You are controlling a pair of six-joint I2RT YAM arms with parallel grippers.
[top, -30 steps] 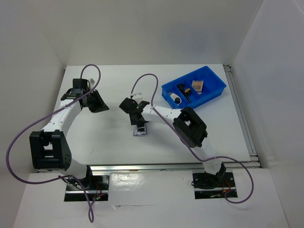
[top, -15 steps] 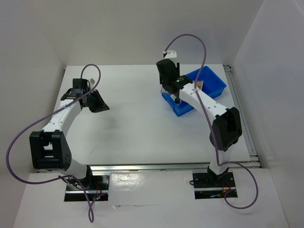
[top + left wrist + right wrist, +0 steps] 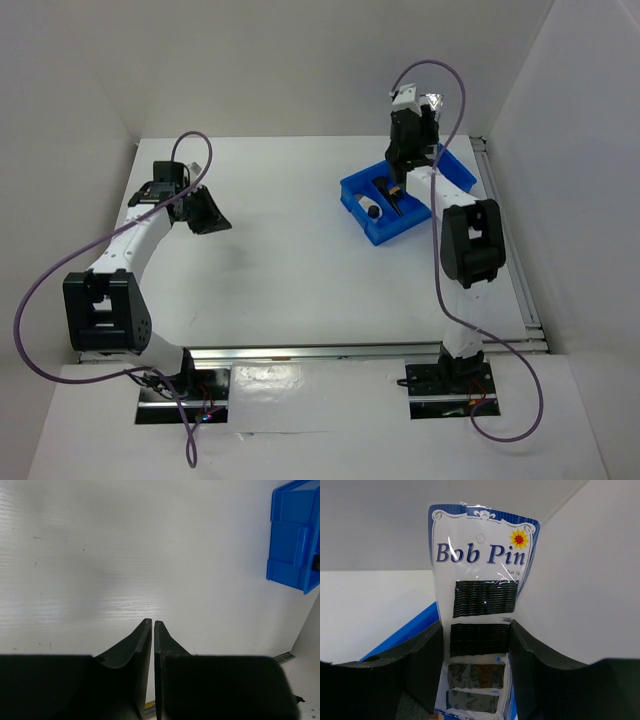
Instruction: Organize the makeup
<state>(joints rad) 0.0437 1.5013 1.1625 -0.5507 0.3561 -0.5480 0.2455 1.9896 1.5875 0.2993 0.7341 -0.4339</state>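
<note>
My right gripper (image 3: 475,626) is shut on a white and blue "Bob Pin" card (image 3: 481,575) that carries rows of black hairpins. In the top view the right gripper (image 3: 411,128) holds the card (image 3: 431,101) raised over the far side of the blue divided bin (image 3: 386,234). A black-capped white item (image 3: 372,209) and a black brush (image 3: 396,199) lie in the bin. The arm hides the other compartments. My left gripper (image 3: 214,222) is shut and empty above the bare table at the far left; its fingers (image 3: 145,635) are pressed together.
The blue bin also shows at the right edge of the left wrist view (image 3: 294,555) and below the card in the right wrist view (image 3: 404,631). White walls enclose the table on three sides. A metal rail (image 3: 515,270) runs along the table's right edge.
My right arm has lifted the hairpin card from the middle of the table and swung it right and back, over the blue bin. The left arm has not moved.
</note>
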